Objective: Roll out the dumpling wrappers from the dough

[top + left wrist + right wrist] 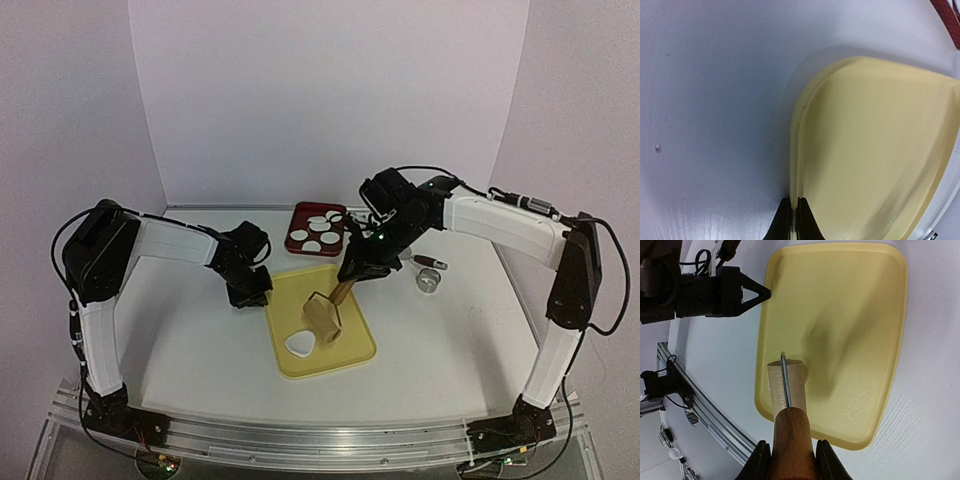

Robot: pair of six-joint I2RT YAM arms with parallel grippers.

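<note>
We keep board (875, 150) from skidding: left claw (794, 216), closed, grips its rim; right claw (791, 454) grips roller (323, 315), off dough (299, 345).

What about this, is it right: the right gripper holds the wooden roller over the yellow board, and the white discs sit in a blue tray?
The tray is red, not blue; the top view shows it. Otherwise yes: the right gripper holds the wooden roller over the yellow board.
</note>
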